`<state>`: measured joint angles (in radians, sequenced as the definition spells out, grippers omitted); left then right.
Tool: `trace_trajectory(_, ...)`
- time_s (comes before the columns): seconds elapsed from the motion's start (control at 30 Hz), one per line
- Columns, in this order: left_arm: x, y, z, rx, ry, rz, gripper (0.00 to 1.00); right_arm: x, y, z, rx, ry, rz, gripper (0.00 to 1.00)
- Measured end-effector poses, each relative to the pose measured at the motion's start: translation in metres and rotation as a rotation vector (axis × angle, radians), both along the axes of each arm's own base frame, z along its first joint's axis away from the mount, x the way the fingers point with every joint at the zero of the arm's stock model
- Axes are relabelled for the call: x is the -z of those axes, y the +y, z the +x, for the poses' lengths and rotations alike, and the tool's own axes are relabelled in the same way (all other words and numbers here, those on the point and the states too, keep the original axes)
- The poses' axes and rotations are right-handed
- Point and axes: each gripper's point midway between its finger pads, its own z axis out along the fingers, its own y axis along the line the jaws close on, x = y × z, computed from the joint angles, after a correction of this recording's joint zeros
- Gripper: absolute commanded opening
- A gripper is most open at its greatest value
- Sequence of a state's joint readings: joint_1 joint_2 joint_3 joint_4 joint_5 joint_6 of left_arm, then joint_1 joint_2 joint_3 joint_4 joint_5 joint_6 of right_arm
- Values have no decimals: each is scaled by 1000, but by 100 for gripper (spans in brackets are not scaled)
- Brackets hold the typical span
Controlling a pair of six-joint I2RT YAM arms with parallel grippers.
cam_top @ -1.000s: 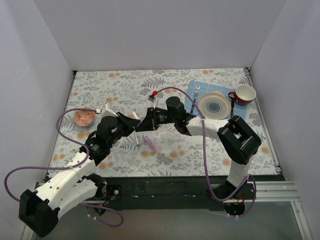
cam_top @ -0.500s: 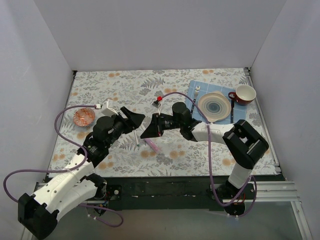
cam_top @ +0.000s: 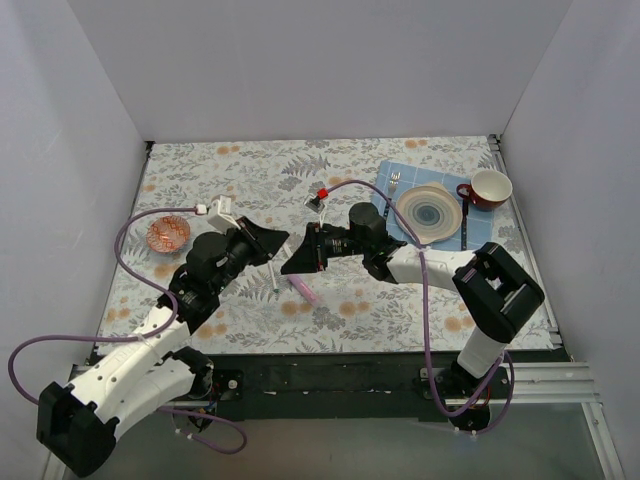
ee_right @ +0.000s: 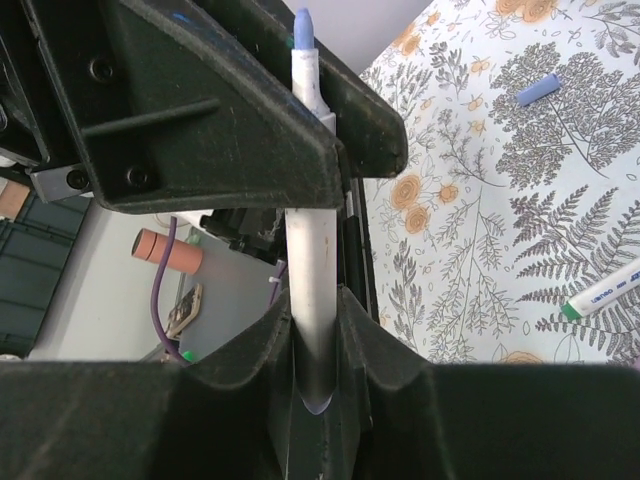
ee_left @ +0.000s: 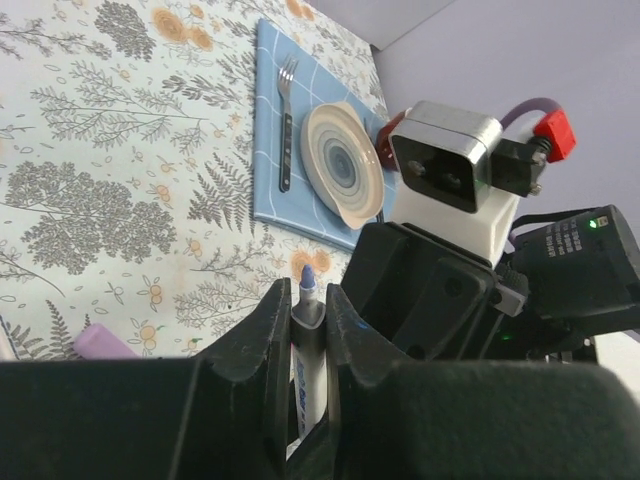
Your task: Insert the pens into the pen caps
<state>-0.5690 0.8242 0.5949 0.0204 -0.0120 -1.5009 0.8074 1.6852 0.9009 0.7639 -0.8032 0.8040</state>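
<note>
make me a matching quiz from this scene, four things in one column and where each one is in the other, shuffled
Things:
1. white pen
2. pink pen
3. fork
4. cup

Places:
a. on the blue mat, beside the plate
b. clamped by both the left gripper and the right gripper
c. far right corner, past the plate
d. lying loose on the tablecloth

Pairs: 1-b, 2-d, 3-a, 4-c

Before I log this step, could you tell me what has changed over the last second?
The left claw rose a little, and the right claw eased slightly toward the near edge. Both now grip the white pen between them; whether that grip is new is unclear. The pink pen, plate and cup stayed put.
</note>
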Motion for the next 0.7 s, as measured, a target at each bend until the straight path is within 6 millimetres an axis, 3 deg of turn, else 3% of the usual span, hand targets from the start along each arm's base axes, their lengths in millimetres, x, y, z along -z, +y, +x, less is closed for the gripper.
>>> trace_trajectory(0.17, 0, -5, -5, 29, -2, -30, 0, -2, 1, -1, 4, 25, 2, 35)
trace_trajectory(0.23, 3, -5, -6, 34, 5, -35, 0, -5, 2, -2, 3, 31, 10, 24)
trace_trajectory(0.27, 4, -6, -7, 35, 8, -37, 0, -7, 2, -3, 3, 31, 15, 16)
trace_trajectory(0.3, 3, -7, -7, 39, 7, -46, 0, -7, 3, -3, 5, 33, 17, 2)
trace_trajectory(0.37, 1, -7, -8, 42, 2, -53, 0, -8, 4, -3, 9, 41, 20, 1)
trace_trajectory(0.53, 2, -6, -7, 41, -8, -32, 65, -6, 2, -5, 16, 45, 31, 1)
trace_trajectory(0.63, 4, 7, -1, -28, 12, 29, 70, 4, -5, -11, 29, 62, 10, 1)
trace_trajectory(0.7, -5, 18, 5, -84, 1, 90, 70, 9, -13, -15, 39, 75, -4, 1)
